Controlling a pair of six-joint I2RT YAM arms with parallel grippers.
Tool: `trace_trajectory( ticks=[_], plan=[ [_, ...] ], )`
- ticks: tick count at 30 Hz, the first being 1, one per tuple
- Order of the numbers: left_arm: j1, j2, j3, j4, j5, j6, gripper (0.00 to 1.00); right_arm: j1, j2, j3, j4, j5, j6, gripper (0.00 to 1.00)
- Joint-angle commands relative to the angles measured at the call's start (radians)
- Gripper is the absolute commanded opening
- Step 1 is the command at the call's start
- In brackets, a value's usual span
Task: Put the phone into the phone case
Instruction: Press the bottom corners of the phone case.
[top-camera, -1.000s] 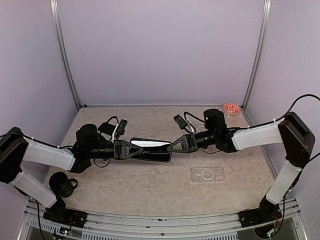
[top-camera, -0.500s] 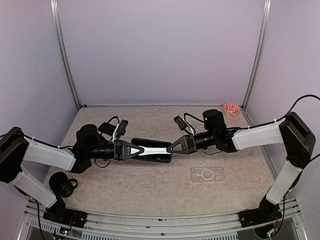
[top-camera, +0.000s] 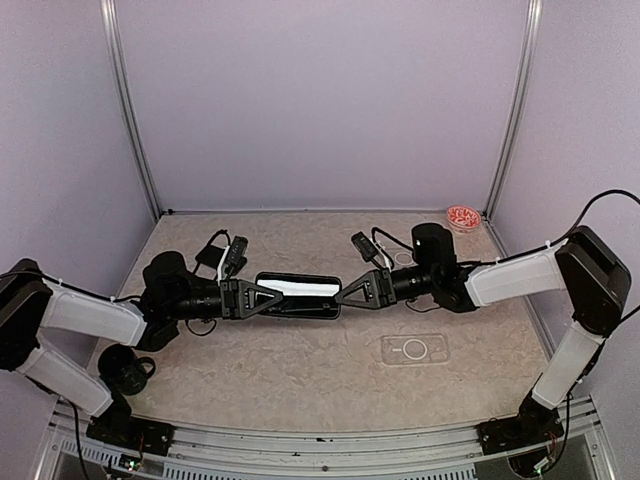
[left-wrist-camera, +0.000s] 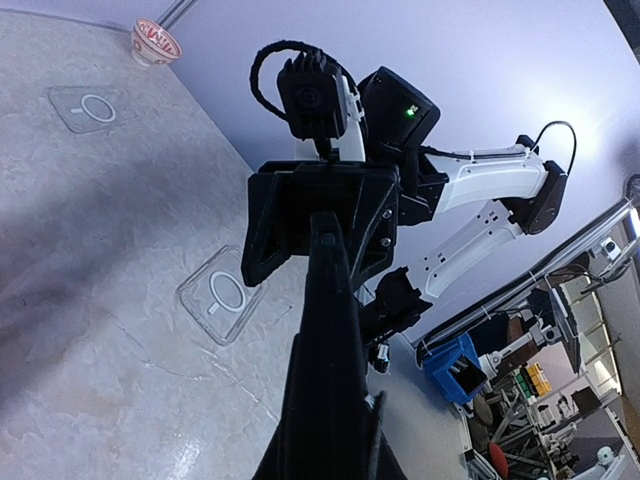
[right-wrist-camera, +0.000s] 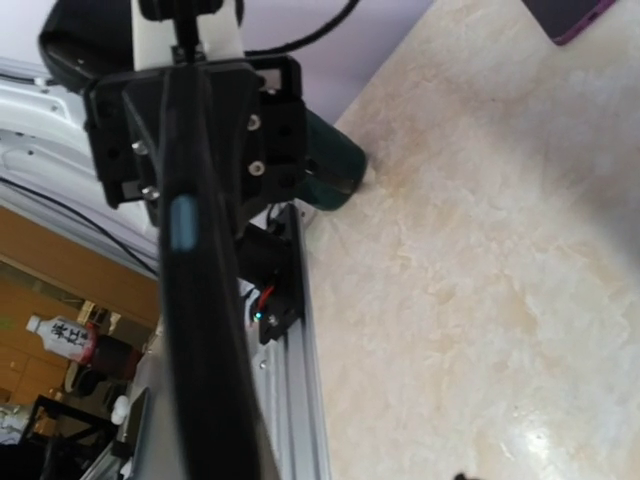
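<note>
A black phone (top-camera: 297, 296) hangs above the middle of the table, held at its left end. My left gripper (top-camera: 262, 298) is shut on its left end and my right gripper (top-camera: 352, 293) is part open at its right end. In the left wrist view the phone (left-wrist-camera: 330, 340) shows edge-on, with the right gripper beyond it. In the right wrist view the phone (right-wrist-camera: 200, 320) is also edge-on. The clear phone case (top-camera: 414, 349) lies flat on the table to the front right of the phone; it also shows in the left wrist view (left-wrist-camera: 222, 297).
A second clear case (left-wrist-camera: 88, 107) lies further back near a small red bowl (top-camera: 462, 217) in the back right corner. A dark cup (top-camera: 128, 370) stands at the front left. A dark flat object (top-camera: 212, 255) lies behind the left arm.
The phone and the left gripper have shifted slightly to the left, and the left arm has drawn back. The left gripper keeps its hold; the right one has opened.
</note>
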Motion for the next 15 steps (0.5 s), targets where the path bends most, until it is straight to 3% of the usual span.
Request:
trace_trajectory(
  ticks=[1, 8, 15],
  plan=[
    [0.008, -0.045, -0.005, 0.121, -0.023, -0.008, 0.00, 0.020, -0.004, -0.025, 0.148, -0.048, 0.076, 0.55],
    [0.008, -0.047, -0.006, 0.125, -0.031, -0.008, 0.00, 0.063, 0.036, -0.002, 0.185, -0.058, 0.104, 0.51],
    [0.010, -0.057, -0.008, 0.103, -0.040, 0.008, 0.00, 0.071, 0.056, 0.003, 0.217, -0.068, 0.138, 0.22]
  ],
)
